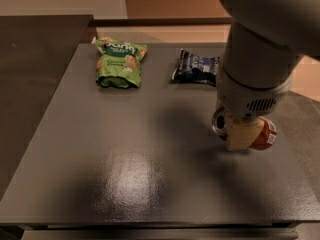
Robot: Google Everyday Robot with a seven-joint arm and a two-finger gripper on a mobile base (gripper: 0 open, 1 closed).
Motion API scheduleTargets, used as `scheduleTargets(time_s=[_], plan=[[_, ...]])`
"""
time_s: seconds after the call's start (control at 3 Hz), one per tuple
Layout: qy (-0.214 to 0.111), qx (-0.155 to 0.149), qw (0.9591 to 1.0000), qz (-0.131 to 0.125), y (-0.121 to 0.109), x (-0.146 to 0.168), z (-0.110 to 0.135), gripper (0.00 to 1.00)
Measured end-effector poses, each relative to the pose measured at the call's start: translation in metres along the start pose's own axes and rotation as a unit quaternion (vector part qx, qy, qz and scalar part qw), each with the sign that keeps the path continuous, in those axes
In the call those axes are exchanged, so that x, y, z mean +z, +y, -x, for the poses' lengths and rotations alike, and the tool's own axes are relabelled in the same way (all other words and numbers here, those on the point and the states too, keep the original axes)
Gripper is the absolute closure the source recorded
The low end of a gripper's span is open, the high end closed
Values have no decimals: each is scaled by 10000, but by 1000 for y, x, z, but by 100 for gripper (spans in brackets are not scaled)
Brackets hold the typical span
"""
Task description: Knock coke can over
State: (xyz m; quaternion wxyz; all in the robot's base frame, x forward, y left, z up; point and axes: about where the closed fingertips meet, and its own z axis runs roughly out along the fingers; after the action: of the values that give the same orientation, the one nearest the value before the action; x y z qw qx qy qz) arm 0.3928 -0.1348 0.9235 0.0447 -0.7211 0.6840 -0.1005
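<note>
The coke can (264, 134) is held on its side above the right part of the dark table (125, 149). Its silver top (218, 123) faces left and its red body points right. My gripper (241, 135) sits directly over the can's middle, gripping it and hiding most of it. The big grey arm (255, 69) comes down from the upper right.
A green snack bag (119, 61) lies at the back left of the table. A dark blue snack bag (196, 67) lies at the back centre, just left of the arm. The table's right edge (300, 169) is close to the can.
</note>
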Motion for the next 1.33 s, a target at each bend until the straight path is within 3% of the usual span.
scheduleTargets(time_s=[0.67, 1.33], plan=[[488, -174, 9984, 235, -3, 30, 1, 100], [544, -331, 9969, 457, 3, 52, 15, 60]])
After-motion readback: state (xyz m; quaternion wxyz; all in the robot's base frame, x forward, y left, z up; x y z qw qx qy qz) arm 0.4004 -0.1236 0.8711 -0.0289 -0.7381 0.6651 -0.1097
